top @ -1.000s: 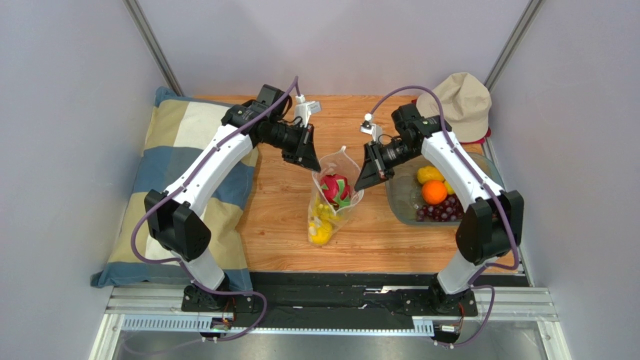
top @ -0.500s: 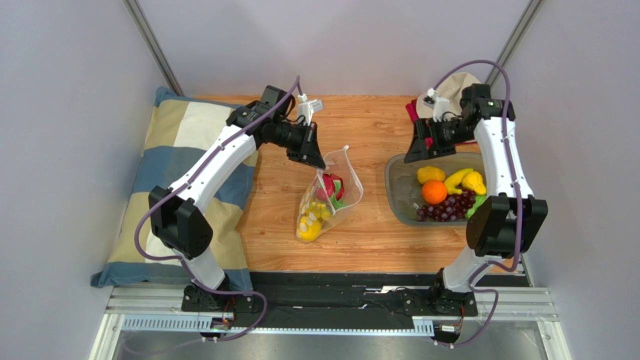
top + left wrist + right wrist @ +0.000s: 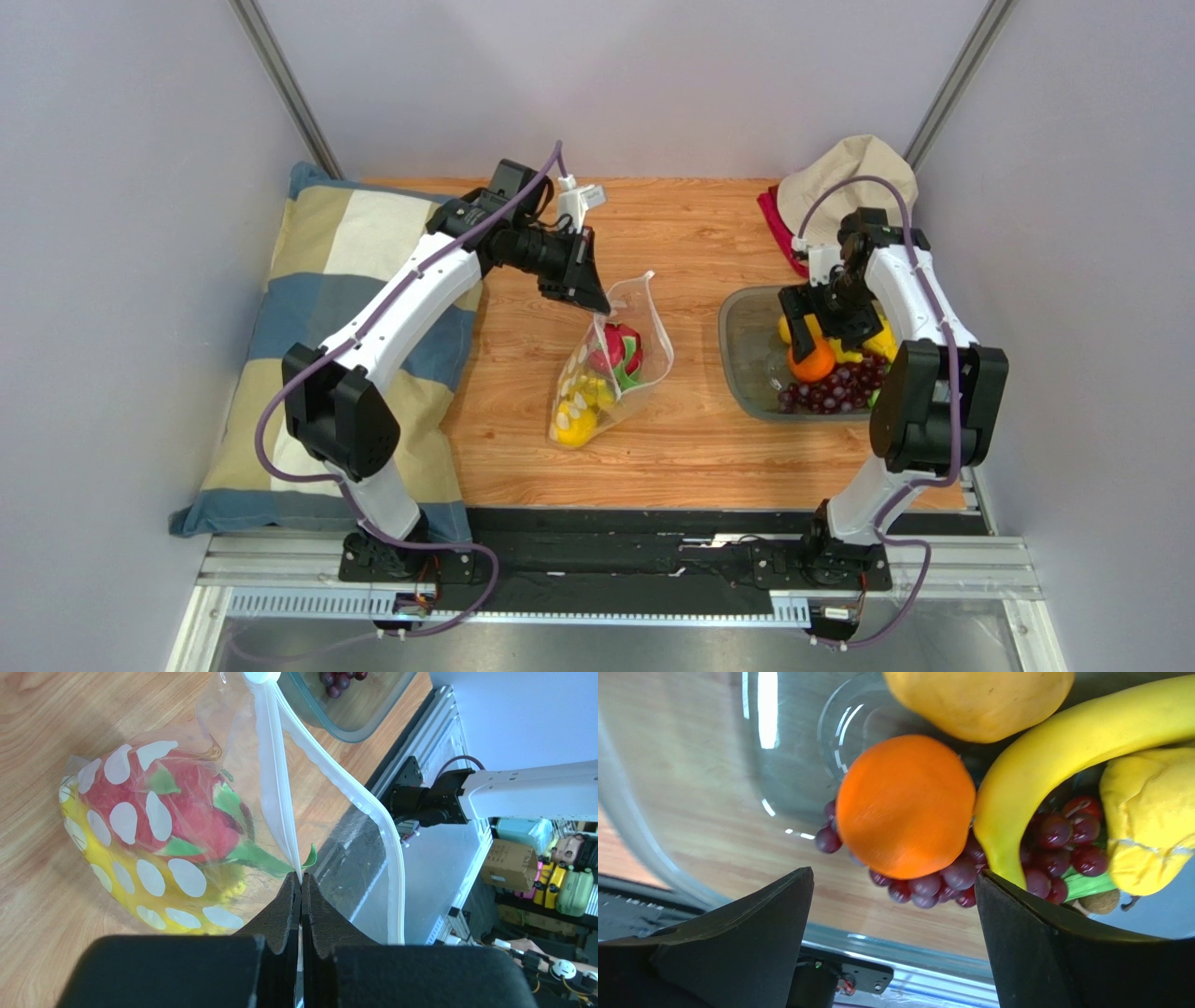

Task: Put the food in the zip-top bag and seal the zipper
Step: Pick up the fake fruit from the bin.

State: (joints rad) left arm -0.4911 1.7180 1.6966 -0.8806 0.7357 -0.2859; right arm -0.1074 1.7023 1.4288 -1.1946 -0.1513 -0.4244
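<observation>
Your right gripper hangs, jaws apart, over the round orange: close across its widest part, clear of the dark purple grapes beneath, while your left gripper, jaws clamped on the whitish zipper strip, props the mouth open. Mid-table, the clear polka-dotted zip-top bag holds a yellow piece, then the pink dragon fruit; the grey tray carries grapes, orange, then a curved yellow banana.
</observation>
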